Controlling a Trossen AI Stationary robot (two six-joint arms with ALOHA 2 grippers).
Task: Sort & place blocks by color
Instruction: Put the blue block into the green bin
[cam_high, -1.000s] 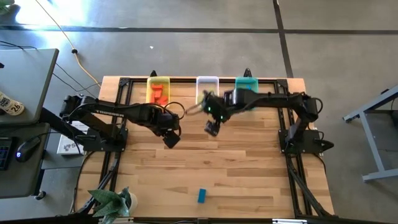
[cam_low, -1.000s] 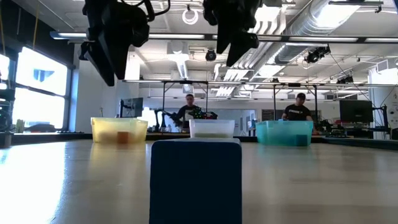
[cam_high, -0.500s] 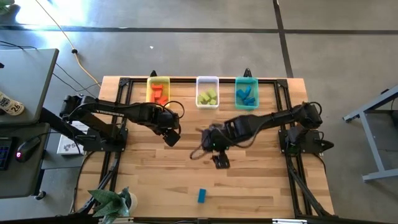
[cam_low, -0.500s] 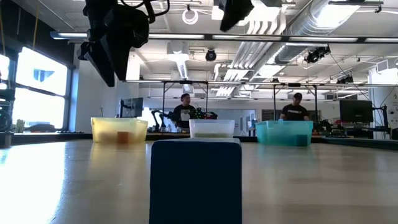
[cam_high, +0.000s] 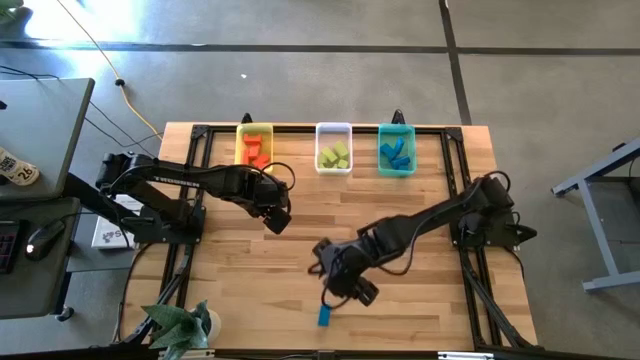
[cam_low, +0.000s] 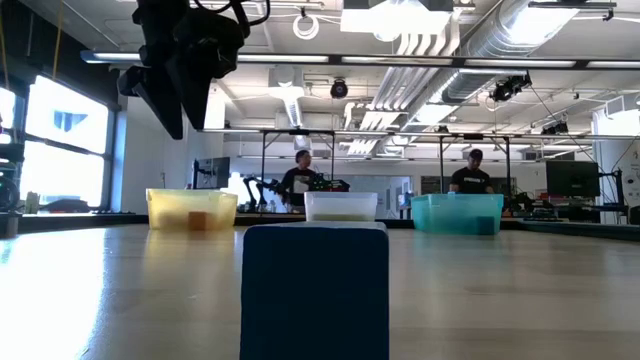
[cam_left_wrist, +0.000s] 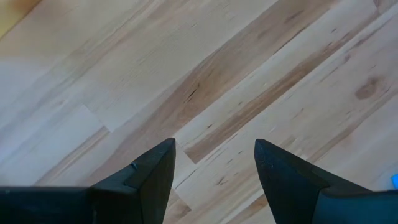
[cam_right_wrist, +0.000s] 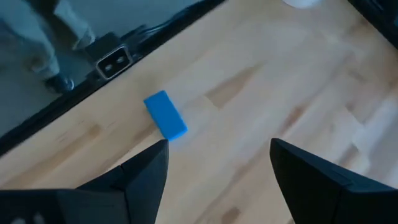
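Right gripper (cam_high: 345, 288) with fingers apart and empty, moving toward the last loose blue block (cam_high: 324, 315) near the table's (cam_high: 420, 310) front edge. Small solid blue bar, probably light and rigid, best pinched across its narrow sides. Farther back, left gripper (cam_high: 274, 218) open over bare wood; along the back edge, three bins (cam_high: 333, 129) already sorted.

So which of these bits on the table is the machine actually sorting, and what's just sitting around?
Part of the job:
- blue block alone near the table's front edge, right claw open, moving toward it
- red-orange blocks, yellow-green blocks, blue blocks already in bins
- yellow bin, clear bin, teal bin

Just lying about:
- potted plant at the front corner
- left claw, open, waiting mid-table
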